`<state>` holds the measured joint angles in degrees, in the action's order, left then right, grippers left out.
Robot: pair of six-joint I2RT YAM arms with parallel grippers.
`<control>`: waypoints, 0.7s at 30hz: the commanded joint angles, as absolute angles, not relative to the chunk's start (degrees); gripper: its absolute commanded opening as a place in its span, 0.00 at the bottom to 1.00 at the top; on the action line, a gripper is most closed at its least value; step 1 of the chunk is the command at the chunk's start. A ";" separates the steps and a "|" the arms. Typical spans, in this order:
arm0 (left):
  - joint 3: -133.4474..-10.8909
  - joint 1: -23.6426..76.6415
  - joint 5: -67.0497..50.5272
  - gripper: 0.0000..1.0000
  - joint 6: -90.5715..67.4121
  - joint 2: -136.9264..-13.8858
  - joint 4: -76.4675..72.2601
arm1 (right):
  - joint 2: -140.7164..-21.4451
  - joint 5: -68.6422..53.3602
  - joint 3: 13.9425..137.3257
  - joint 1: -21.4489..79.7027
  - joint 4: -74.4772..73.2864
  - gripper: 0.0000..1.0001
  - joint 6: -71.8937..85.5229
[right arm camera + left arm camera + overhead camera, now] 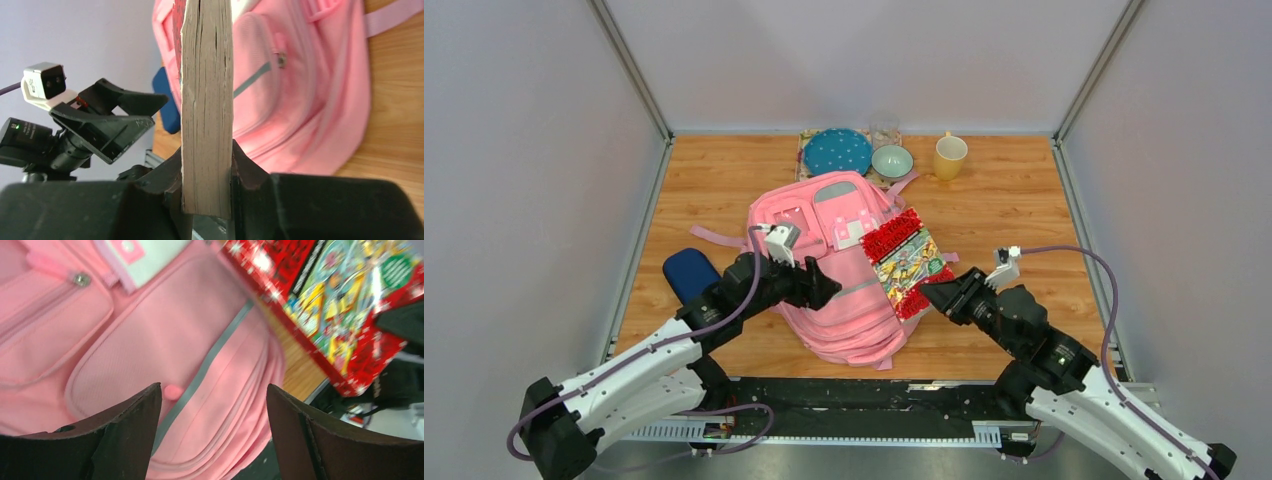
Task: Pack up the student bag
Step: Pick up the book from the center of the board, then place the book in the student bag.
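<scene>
The right claw (206,150) is closed on the near edge of a thick book (906,262) with a red glittering cover; in the right wrist view the block of pages stands upright, pinched between both fingers; seen from above, the book lies slanted over the right side of the student bag (849,320), but I cannot tell if it touches the fabric. The left claw (824,290) is spread wide and holds nothing; it hangs over the lower front pocket of the bag, where a grey strip runs across the pink cloth; whether its tips touch the bag is not clear. The bag lies flat in the middle of the wooden table (1024,220), front side up, with a pink strap out at each side. A navy pouch (689,272) lies just beside the bag on its left, partly under the left arm. At the far edge stand a teal plate (837,151), a pale bowl (892,160) and a yellow mug (950,156), well apart from both claws.
</scene>
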<state>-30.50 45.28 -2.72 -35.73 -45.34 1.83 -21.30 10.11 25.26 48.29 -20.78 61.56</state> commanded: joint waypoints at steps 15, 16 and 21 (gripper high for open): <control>-38.84 62.22 17.92 0.85 -13.89 -50.35 23.20 | -17.23 23.46 35.77 48.25 -36.21 0.00 60.73; -39.37 62.57 17.49 0.85 -12.49 -51.93 22.59 | -16.97 23.64 35.77 48.25 -36.91 0.00 60.91; -41.13 64.95 17.23 0.85 -8.09 -55.98 19.53 | -15.47 25.05 35.77 48.25 -39.11 0.00 61.70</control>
<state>-38.35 63.66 14.33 -14.39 -53.89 22.15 -17.37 21.30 32.47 48.29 -41.34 60.18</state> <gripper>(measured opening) 0.850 0.243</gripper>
